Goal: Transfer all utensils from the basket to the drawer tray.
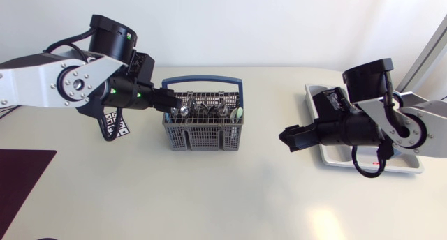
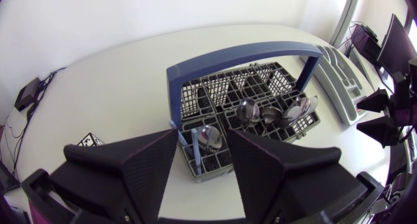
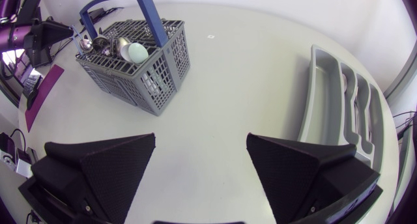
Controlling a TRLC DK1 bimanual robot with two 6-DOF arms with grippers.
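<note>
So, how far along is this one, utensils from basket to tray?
Done: some of the tray's narrow compartments already hold utensils. In hand: nothing. The left tool hangs open over the basket, and the right tool is open between basket and tray. Left: all the spoons in the basket.

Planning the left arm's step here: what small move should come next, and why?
Probably lower the left gripper slightly and close on the spoon: its fingers stand open above the basket's end compartment, holding nothing, with that spoon upright between them.
</note>
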